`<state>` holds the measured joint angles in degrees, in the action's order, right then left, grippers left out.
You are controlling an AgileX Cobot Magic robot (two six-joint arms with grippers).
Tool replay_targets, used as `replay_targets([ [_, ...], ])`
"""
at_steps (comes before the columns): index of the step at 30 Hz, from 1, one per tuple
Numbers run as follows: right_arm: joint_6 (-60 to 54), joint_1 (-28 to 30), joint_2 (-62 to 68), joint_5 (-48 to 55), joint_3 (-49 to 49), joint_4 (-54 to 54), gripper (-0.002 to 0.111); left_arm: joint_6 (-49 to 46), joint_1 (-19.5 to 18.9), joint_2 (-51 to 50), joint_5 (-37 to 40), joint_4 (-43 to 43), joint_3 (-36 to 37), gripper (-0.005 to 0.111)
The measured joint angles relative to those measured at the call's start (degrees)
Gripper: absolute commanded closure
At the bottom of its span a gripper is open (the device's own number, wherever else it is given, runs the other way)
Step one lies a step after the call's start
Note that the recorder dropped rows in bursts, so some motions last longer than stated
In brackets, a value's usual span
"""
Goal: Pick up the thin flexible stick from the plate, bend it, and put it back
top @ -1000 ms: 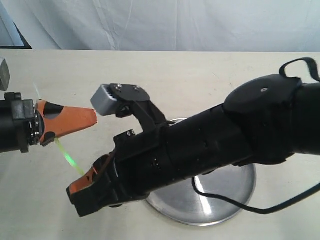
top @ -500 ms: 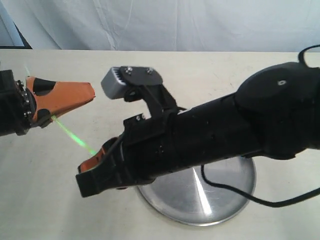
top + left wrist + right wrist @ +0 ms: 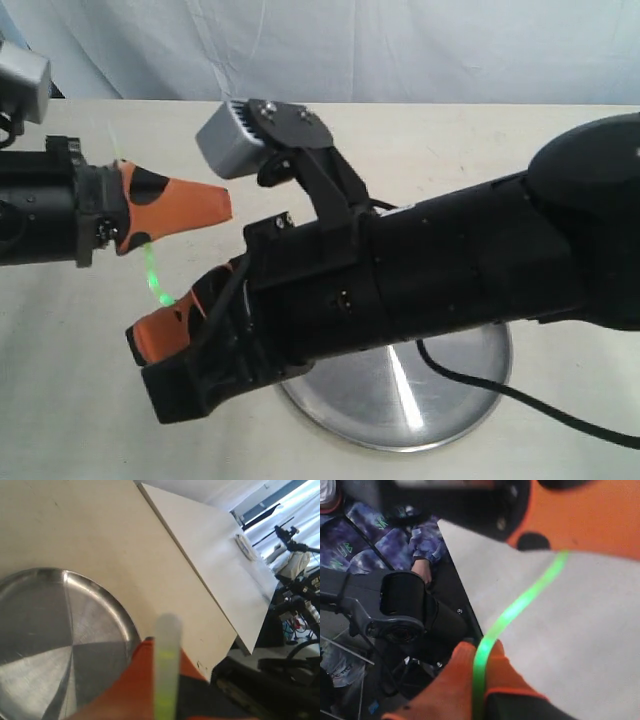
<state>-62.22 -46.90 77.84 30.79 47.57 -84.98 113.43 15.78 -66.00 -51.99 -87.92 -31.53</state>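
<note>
The thin flexible stick (image 3: 152,272), neon green, hangs in the air between my two grippers, left of the plate (image 3: 455,395). My left gripper (image 3: 222,205) is shut on one end, and a faint bit of the stick pokes out above it. My right gripper (image 3: 140,345) sits lower and is shut on the other end. In the right wrist view the stick (image 3: 520,605) curves from my right gripper (image 3: 481,647) up to the left gripper's orange finger (image 3: 590,515). The left wrist view has the stick (image 3: 166,665) blurred, clamped in my left gripper (image 3: 165,647), with the silver plate (image 3: 45,630) below.
The right arm's black body (image 3: 450,270) covers much of the plate. The beige table's far edge (image 3: 200,580) shows in the left wrist view, with black equipment (image 3: 280,670) past it. A white curtain (image 3: 350,50) hangs behind the table.
My left gripper has moved right, toward the right gripper. The right gripper has shifted a little up. The stick's visible span is shorter and steeper, with a curve.
</note>
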Motion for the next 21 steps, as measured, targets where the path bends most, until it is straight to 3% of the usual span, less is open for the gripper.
replay_targets([
  [6,14.48,-0.2,-5.19,-1.28,0.0,15.65,0.109,0.22,9.35,-1.19,6.26,-2.37,-1.68,0.107],
  [9,22.61,-0.25,-5.88,-1.28,0.0,24.24,0.109,0.12,12.06,-1.32,9.37,-6.29,-2.49,0.107],
  [15,37.02,-0.25,-6.1,-2.17,-2.97,38.34,0.109,-0.17,12.49,-1.43,9.21,-4.9,-2.83,0.107],
  [21,36.26,-2.7,-3.0,-6.78,-4.67,33.68,0.109,-7.5,13.43,-1.53,4.34,-0.63,-7.1,0.107],
])
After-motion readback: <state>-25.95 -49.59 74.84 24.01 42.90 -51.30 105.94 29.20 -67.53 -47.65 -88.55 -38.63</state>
